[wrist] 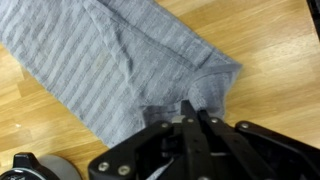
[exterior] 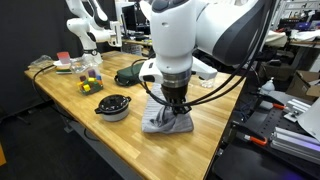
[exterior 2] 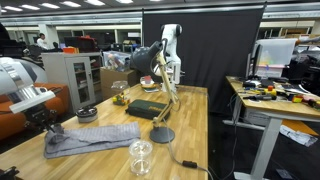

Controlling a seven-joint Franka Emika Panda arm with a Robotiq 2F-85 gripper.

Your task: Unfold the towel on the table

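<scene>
One grey towel is lying rumpled on the wooden table. In the wrist view, the gripper is pinching its edge at five o'clock, fingers pressed together on cloth. A lidded pot is sitting at the towel's nine o'clock.

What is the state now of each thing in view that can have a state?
towel: flat on the table, one layer folded over, edge pinched.
gripper: shut on the towel, low at the table.
glass jar: upright, apart from the towel.
lidded pot: upright beside the towel.
</scene>
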